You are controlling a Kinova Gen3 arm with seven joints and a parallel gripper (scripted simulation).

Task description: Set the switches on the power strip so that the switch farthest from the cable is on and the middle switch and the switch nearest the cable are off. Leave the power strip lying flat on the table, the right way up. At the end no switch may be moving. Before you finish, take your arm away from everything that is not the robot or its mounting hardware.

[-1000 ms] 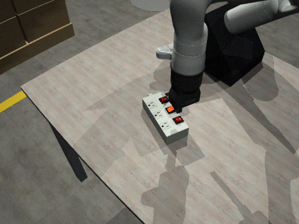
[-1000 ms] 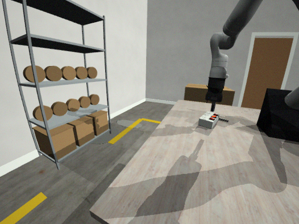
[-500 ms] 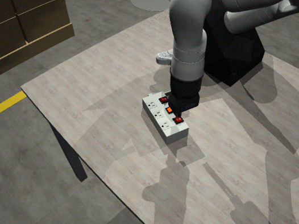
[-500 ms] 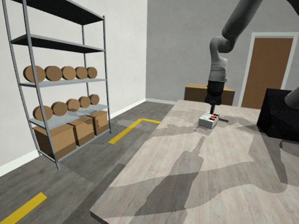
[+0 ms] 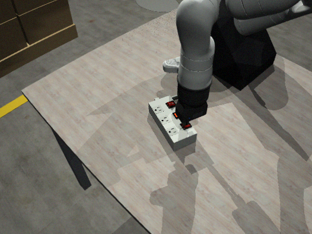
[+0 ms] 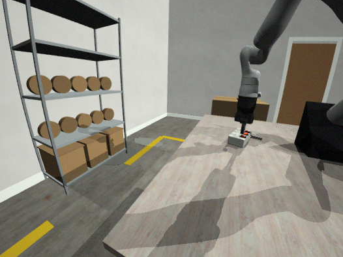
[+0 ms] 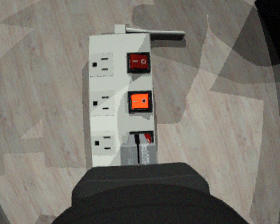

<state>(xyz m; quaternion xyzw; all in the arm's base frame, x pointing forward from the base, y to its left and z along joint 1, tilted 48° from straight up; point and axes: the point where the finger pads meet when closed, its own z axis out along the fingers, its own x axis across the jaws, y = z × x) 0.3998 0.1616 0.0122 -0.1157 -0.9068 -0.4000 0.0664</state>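
A white power strip lies flat on the wooden table, right way up; it also shows in the exterior view and the wrist view. Its cable leaves the far end. The switch nearest the cable is dark red. The middle switch glows bright orange. The switch farthest from the cable is red and partly hidden by my fingers. My gripper is shut, empty, pointing straight down, its tips resting on that farthest switch.
The robot's black base stands at the back right of the table. A white shoe-like part of my arm shows behind the strip. Cardboard boxes stand on the floor to the left, a metal shelf by the wall.
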